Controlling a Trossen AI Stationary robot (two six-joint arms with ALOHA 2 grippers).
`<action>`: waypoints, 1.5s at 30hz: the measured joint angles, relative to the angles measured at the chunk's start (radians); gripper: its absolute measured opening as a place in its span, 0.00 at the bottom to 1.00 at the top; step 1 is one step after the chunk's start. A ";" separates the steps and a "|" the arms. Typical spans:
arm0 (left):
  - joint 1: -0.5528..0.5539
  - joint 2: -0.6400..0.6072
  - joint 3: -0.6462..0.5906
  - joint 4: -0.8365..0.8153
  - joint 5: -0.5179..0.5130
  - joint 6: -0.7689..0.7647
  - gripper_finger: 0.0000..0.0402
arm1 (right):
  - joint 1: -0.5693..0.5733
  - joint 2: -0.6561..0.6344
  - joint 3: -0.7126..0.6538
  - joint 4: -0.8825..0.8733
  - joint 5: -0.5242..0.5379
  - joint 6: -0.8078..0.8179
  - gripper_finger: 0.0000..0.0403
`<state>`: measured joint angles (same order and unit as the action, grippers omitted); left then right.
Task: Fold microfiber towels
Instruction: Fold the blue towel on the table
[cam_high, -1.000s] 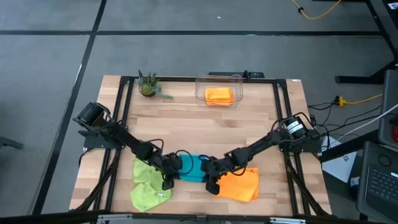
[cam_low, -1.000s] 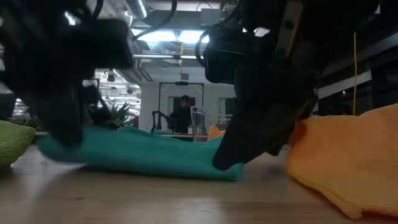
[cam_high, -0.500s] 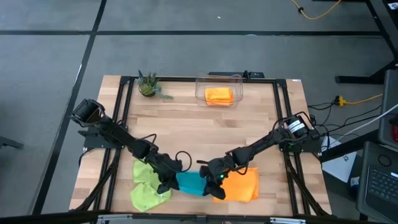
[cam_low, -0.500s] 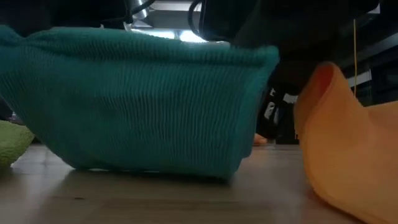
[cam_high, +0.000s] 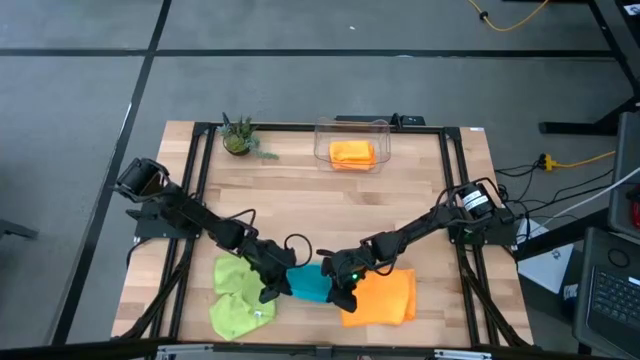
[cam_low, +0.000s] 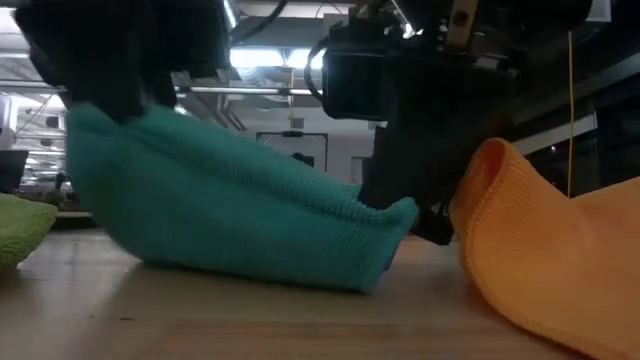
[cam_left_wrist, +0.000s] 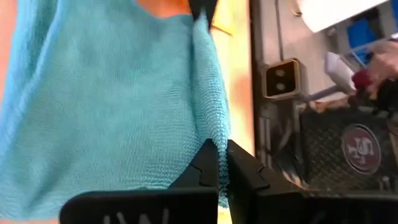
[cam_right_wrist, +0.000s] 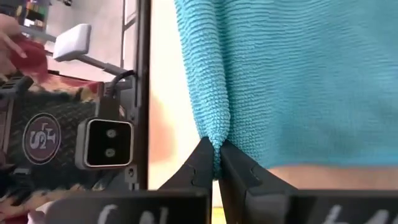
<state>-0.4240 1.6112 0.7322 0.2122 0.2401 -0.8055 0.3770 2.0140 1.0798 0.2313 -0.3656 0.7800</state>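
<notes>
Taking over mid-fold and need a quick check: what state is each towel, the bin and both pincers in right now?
teal towel: pinched at its two ends, doubled over, bottom on the table.
left pincer: shut on the teal towel's edge.
right pincer: shut on its other edge.
lime green towel: crumpled, unfolded, near the left arm.
orange towel: loose on the table, one edge curled up.
clear bin: upright, holding a folded orange towel.

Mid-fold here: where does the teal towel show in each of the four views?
High view: teal towel at the table's front edge, between both claws.
Low view: fills left and centre.
Left wrist view: pinched edge above the left claw, towel at.
Right wrist view: hangs from the right claw, towel at.
Shared landmark: orange towel.
</notes>
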 joint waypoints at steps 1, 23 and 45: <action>0.007 0.000 0.000 -0.006 -0.001 0.000 0.00 | -0.003 0.000 0.000 -0.001 0.000 -0.003 0.03; -0.023 -0.002 0.002 0.003 0.039 0.074 0.16 | -0.011 -0.002 0.002 0.001 -0.029 -0.028 0.03; -0.013 0.105 0.002 -0.069 -0.123 0.215 0.30 | -0.019 -0.002 0.002 0.038 -0.020 -0.030 0.03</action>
<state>-0.4372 1.7161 0.7341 0.1431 0.1173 -0.5907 0.3584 2.0125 1.0813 0.2696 -0.3859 0.7505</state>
